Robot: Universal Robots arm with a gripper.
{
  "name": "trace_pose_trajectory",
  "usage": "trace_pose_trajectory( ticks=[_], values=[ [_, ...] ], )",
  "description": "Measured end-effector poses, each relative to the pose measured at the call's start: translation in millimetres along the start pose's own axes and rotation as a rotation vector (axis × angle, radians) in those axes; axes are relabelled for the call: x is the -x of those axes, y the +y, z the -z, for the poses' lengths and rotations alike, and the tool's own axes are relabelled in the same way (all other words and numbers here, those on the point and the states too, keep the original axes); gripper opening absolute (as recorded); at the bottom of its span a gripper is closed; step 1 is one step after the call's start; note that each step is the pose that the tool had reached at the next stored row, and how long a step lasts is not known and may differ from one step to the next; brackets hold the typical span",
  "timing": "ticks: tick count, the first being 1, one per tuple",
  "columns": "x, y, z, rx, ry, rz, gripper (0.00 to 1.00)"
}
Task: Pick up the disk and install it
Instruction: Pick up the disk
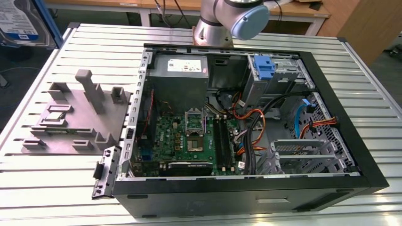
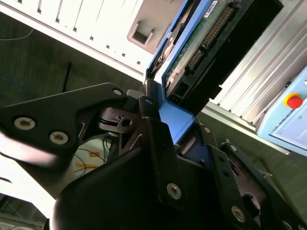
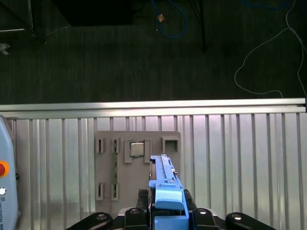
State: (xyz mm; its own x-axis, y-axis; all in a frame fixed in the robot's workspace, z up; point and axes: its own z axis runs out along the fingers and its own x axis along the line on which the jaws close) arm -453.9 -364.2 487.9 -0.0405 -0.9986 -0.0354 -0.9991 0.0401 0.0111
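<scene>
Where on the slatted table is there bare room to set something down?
In the exterior view, bare table slats lie between the grey fixture plate and the near edge, at the view's left of the computer case, and between that plate and the far edge. A strip flanks the case at the view's right. Crowded: the case's inside, with cables and motherboard.

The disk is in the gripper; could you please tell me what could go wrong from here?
1. The gripper clamps the disk only at one end of its blue carrier, so it may tilt or slip.
2. Loose cables crowd the case near the bays and could snag it.
3. The fixture has upright posts; a low pass might strike them.
</scene>
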Motion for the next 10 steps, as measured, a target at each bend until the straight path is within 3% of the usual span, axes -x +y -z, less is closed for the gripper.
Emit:
trace_pose_trajectory(
  ticks=[4, 10],
  values=[
    [-6.8, -0.7, 0.2, -0.0002, 0.0032, 0.000, 0.37],
    [-9.0, -7.4, 0.4, -0.0003, 0.0032, 0.000, 0.37]
  ],
)
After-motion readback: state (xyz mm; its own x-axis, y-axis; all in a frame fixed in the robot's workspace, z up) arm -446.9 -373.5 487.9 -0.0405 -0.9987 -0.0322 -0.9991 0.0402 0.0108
